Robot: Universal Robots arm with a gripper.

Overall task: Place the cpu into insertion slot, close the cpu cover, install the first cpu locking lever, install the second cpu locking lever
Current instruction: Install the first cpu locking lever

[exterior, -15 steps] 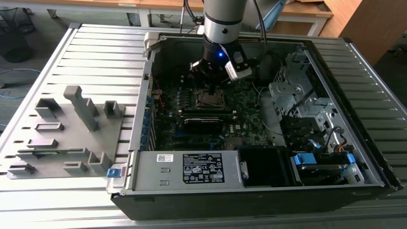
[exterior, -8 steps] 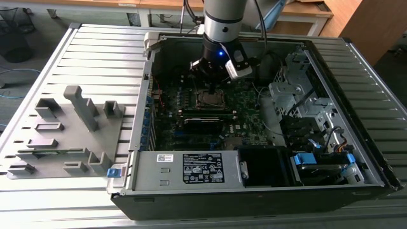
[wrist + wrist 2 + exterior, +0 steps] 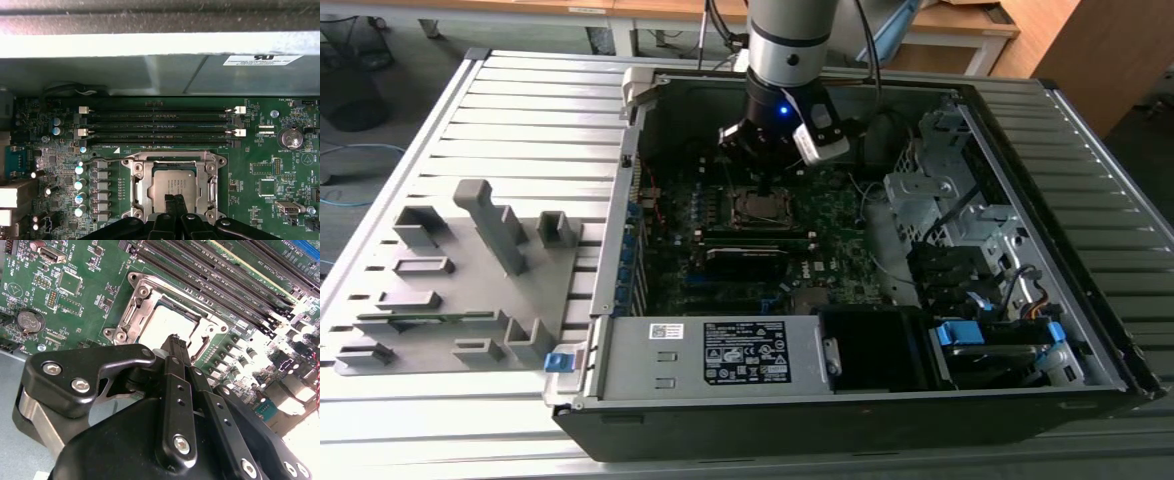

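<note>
The cpu [image 3: 172, 184] lies flat in the insertion slot [image 3: 761, 208] on the green motherboard; its silver-grey top [image 3: 167, 322] shows in both wrist views. The cpu cover [image 3: 137, 187], a silvery frame [image 3: 131, 310], lies down around the chip, which shows through its cut-out. My gripper [image 3: 174, 201] hangs just above the socket's edge with its black fingers [image 3: 176, 390] pressed together and nothing between them. In the exterior view the gripper [image 3: 765, 185] points down at the socket inside the open computer case. A thin wire lever [image 3: 100, 161] runs beside the socket.
Long black memory slots [image 3: 157, 125] run beside the socket. A round coin battery [image 3: 290, 137] sits on the board. The case wall [image 3: 620, 210], the power supply [image 3: 720, 355] and drive cages [image 3: 947, 200] ring the board. A grey fixture rack [image 3: 467, 270] stands at the exterior view's left.
</note>
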